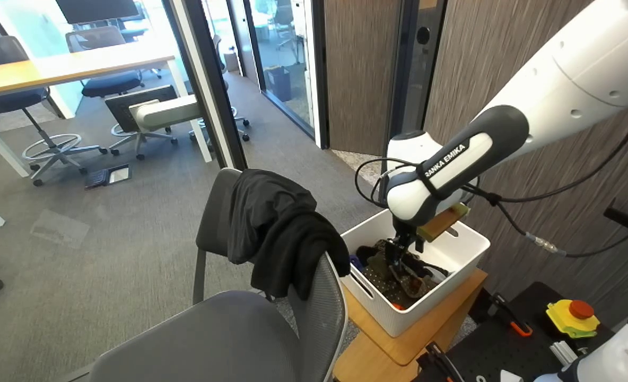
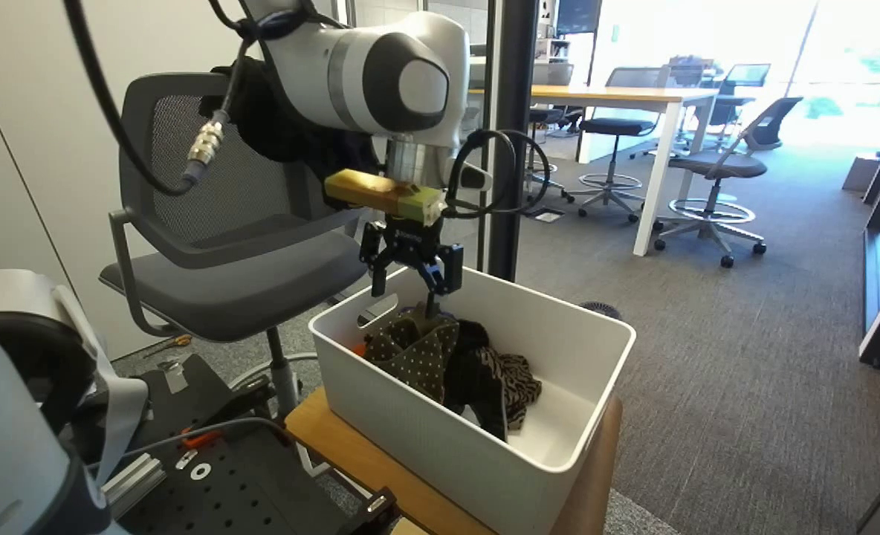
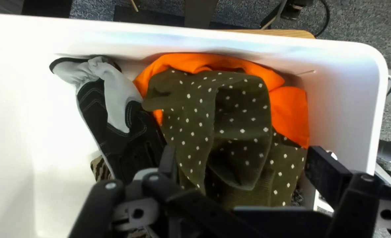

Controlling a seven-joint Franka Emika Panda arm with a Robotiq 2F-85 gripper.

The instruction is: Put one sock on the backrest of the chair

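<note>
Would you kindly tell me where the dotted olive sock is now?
In the wrist view, the dotted olive sock lies in the white bin, over part of the orange cloth and right of the black-and-grey item.

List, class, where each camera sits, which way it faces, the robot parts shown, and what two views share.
In an exterior view: raised, facing across the bin, chair beyond; arm overhead, gripper beneath.
In an exterior view: raised, facing down past the padded seat; arm and gripper at right.
Wrist view: on the arm, facing down at the dotted sock; open fingers along the bottom.
Both exterior views share chair, bin, arm and gripper.
</note>
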